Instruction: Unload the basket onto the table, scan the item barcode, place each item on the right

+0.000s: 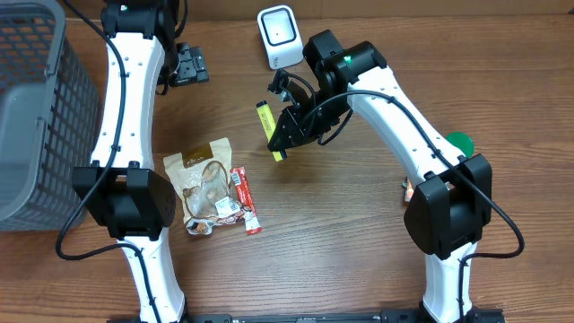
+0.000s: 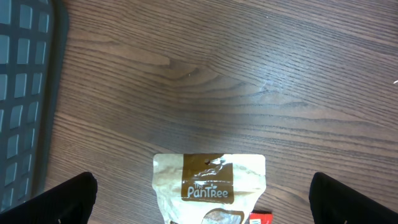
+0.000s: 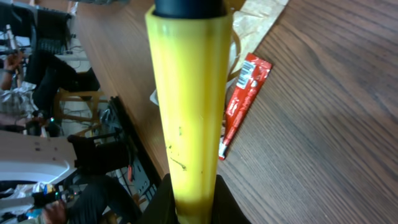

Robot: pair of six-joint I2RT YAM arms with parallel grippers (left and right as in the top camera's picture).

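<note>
The left gripper [image 1: 190, 65] gapes wide and empty. A brown snack pouch [image 1: 204, 184] and a red sachet [image 1: 245, 199] lie on the surface [image 1: 341, 233], back from it toward the robot's base. The right gripper [image 1: 289, 126] clamps a yellow tube [image 1: 268, 126] above the surface, with the white scanner [image 1: 279, 36] just beyond it.

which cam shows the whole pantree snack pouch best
Overhead: the whole PanTree pouch is in view with nothing covering it. Left wrist shows only its top edge and logo, close up. Right wrist catches just a corner behind the yellow tube.
</note>
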